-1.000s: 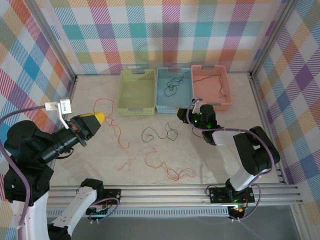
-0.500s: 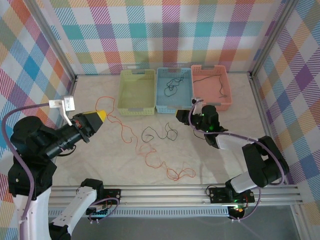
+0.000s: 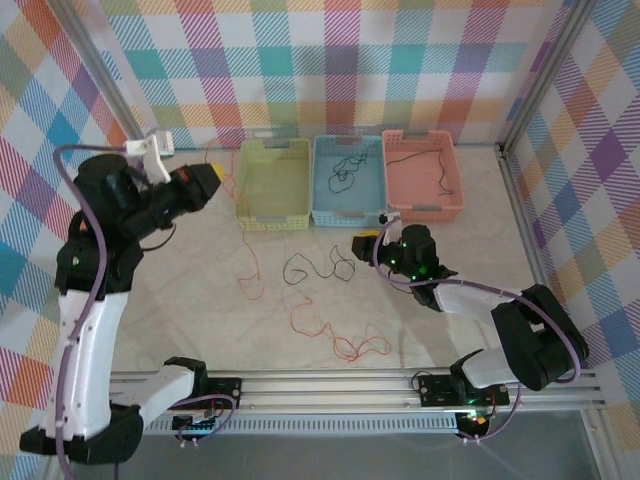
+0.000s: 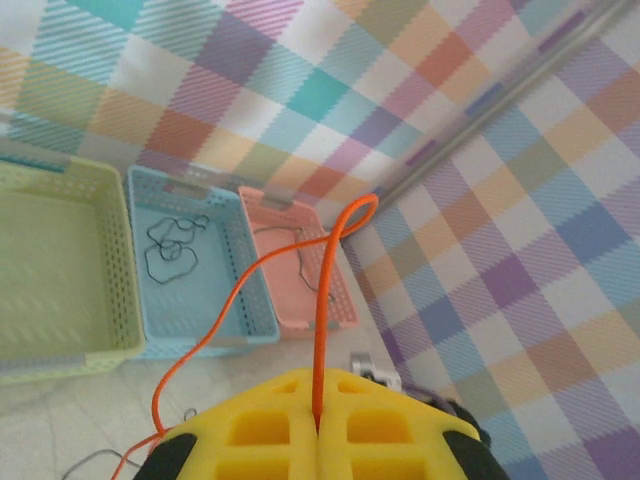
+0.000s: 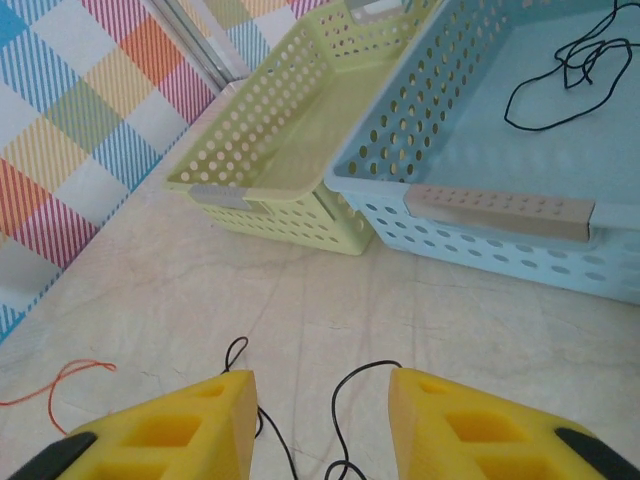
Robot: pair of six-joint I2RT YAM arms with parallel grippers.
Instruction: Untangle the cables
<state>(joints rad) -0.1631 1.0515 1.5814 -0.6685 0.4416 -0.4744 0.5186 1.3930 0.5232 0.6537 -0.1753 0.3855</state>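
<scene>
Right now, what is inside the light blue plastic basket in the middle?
A thin black wire lies looped on the floor of the light blue perforated basket. Nothing else shows inside; from above, its floor is uncovered.

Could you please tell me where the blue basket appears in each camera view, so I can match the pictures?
Top external: the blue basket is the middle of three at the table's far edge.
Left wrist: left of centre, behind the orange cable held by the left gripper.
Right wrist: upper right, above the right gripper.
Shared landmark: the yellow-green basket adjoining it.
</scene>
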